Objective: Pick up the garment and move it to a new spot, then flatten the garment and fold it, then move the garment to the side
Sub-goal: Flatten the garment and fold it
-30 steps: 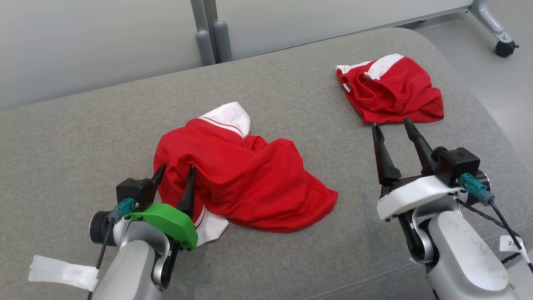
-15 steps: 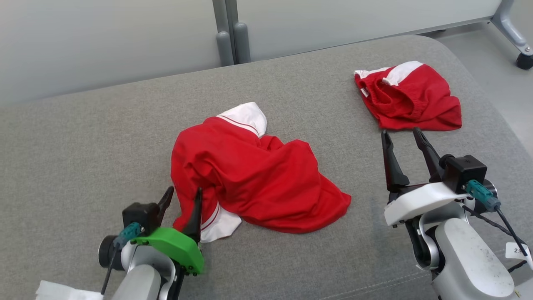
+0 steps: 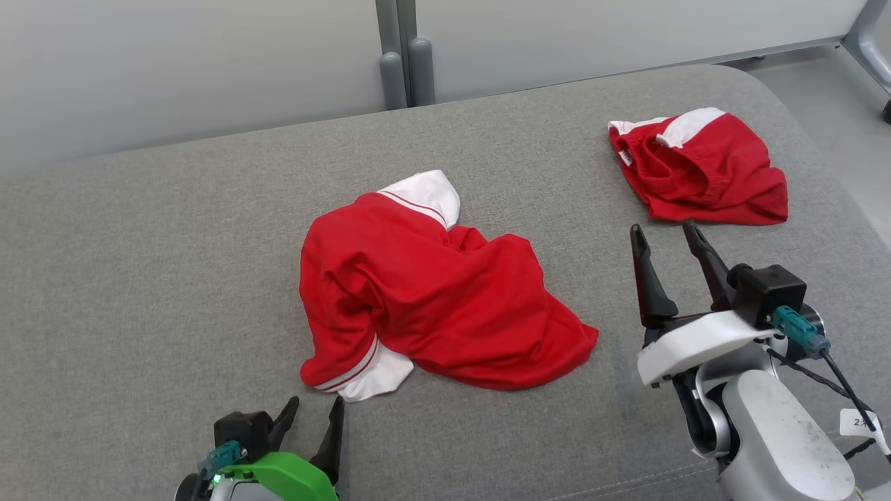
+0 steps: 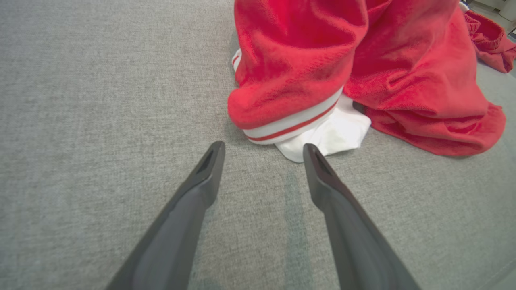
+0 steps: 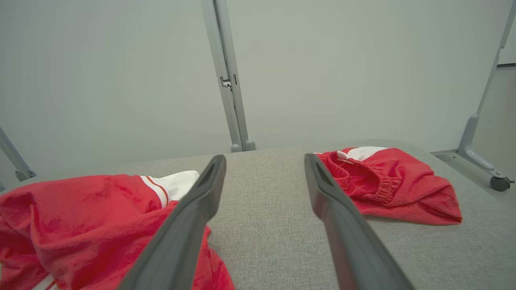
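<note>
A crumpled red garment (image 3: pixel 431 299) with white, red-striped cuffs lies in the middle of the grey padded surface (image 3: pixel 160 278). My left gripper (image 3: pixel 315 407) is open at the near edge, just short of the garment's white cuff (image 4: pixel 326 137). Its fingertips are apart from the cloth and hold nothing. My right gripper (image 3: pixel 661 231) is open and empty to the right of the garment, fingers pointing away from me. In the right wrist view the garment (image 5: pixel 80 213) lies left of the right gripper (image 5: pixel 265 158).
A second red garment with an elastic waistband (image 3: pixel 703 170) lies at the far right, just beyond my right gripper. Pale partition panels with a grey post (image 3: pixel 400 56) stand behind the surface. The surface rounds off to the floor (image 3: pixel 835 132) at the right.
My left gripper has drawn back from the garment's near-left edge toward me, open, leaving the cloth lying there. The camera has shifted, so everything sits further right in the picture.
</note>
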`<state>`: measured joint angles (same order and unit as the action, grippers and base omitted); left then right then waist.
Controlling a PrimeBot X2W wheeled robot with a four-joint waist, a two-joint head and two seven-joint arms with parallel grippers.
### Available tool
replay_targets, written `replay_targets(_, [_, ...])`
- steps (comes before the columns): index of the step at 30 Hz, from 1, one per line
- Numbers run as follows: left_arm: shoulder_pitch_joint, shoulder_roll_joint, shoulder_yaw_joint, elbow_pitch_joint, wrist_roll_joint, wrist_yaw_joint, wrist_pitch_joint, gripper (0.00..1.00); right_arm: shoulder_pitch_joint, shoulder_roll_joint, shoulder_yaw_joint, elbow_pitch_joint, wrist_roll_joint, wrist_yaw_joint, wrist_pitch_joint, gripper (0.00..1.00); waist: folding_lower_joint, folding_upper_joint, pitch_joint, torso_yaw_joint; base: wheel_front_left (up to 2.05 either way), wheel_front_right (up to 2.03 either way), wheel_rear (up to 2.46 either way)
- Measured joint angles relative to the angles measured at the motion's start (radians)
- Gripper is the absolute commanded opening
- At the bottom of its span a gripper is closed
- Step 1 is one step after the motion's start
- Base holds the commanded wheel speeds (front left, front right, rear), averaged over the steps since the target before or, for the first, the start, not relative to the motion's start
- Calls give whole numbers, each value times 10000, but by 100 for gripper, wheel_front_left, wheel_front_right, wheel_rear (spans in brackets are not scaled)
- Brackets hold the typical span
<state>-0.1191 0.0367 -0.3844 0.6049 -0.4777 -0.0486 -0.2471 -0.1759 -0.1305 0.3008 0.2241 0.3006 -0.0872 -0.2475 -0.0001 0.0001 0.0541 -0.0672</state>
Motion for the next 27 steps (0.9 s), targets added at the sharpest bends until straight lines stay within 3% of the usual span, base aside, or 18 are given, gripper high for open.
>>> replay_targets(24, [-741, 8, 88, 941, -884, -27, -2, 100, -35, -117, 119, 86, -54, 163, -33, 100, 0, 0, 179, -940, 0, 0, 0])
replay_targets(25, [-770, 8, 27, 947, -884, -27, -4, 88, -35, -140, 113, 88, -54, 163, -35, 100, 0, 0, 185, -950, 0, 0, 0])
replay_targets(26, [-789, 8, -31, 945, -884, -42, -4, 48, -36, -146, 109, 88, -54, 163, -42, 100, 0, 0, 190, -957, 0, 0, 0])
replay_targets(27, [-811, 6, -79, 938, -882, -54, -4, 29, -36, -146, 102, 88, -54, 163, -42, 100, 0, 0, 192, -961, 0, 0, 0])
